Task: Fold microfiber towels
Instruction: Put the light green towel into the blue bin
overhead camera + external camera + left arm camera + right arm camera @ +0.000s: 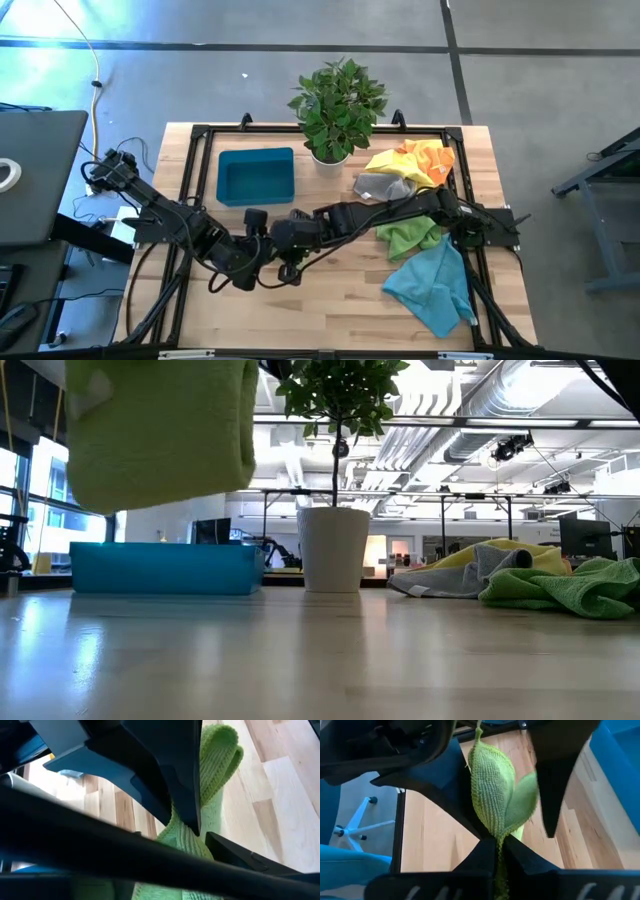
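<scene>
Transfer step: folded lime-green microfiber towel [496, 795] hangs above the table, near the rigid blue tray [256, 176]. Right gripper [499, 840] pinches it shut; left gripper [197, 827], jaws apart, straddles it. Next, judged: left must close before right releases.

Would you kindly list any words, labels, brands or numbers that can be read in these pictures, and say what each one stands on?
None: no readable text shows in any view.
The blue tray, the white plant pot and the towels bear no visible label.
The screens in the room behind the table in the low view are too small and blurred to read.
</scene>
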You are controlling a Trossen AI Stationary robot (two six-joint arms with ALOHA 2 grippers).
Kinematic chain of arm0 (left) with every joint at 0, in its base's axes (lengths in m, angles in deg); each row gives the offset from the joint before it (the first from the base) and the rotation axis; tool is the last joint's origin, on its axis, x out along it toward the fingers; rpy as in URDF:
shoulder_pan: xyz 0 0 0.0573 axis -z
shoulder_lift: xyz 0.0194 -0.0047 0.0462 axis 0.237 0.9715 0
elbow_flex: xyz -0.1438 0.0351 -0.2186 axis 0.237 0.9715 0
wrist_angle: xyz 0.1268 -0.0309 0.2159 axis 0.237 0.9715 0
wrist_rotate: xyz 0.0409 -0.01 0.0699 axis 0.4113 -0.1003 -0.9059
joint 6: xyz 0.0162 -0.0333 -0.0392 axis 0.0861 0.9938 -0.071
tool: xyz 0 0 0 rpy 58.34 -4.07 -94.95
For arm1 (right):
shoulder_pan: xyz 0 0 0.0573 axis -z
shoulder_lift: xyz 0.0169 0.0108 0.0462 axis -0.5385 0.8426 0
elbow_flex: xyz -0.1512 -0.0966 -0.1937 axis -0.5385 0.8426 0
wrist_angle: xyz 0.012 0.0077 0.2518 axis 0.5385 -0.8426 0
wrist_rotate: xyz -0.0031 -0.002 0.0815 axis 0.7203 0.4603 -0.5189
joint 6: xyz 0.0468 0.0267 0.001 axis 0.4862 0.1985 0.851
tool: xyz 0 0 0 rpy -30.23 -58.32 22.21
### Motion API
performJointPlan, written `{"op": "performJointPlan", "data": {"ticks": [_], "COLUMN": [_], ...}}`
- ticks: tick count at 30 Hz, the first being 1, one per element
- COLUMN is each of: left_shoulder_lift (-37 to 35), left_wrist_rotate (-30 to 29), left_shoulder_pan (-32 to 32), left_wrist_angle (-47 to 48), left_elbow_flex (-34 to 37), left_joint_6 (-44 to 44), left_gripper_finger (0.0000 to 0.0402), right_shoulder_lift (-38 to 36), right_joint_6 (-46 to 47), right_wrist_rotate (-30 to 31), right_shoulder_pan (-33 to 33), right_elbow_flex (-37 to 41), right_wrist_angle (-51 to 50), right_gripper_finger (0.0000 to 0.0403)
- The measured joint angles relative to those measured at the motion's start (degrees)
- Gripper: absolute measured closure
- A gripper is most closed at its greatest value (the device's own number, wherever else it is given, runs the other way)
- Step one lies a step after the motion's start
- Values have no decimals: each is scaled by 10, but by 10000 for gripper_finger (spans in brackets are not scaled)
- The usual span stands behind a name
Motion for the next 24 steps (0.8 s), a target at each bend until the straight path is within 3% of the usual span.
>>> {"op": "performJointPlan", "data": {"ticks": [12, 19, 24], "left_shoulder_lift": [-5, -5, -4], "left_wrist_rotate": [23, 29, 31], "left_shoulder_pan": [0, 0, 0], "left_wrist_angle": [14, 14, 26], "left_elbow_flex": [0, 0, 0], "left_joint_6": [9, 12, 12], "left_gripper_finger": [386, 389, 396], "right_shoulder_lift": [0, -2, -43], "right_joint_6": [7, 12, 30], "right_wrist_rotate": [2, -1, -18], "right_shoulder_pan": [0, 0, 8], "right_elbow_flex": [0, 0, -1], "right_wrist_angle": [3, -5, -56], "right_gripper_finger": [395, 300, 249]}}
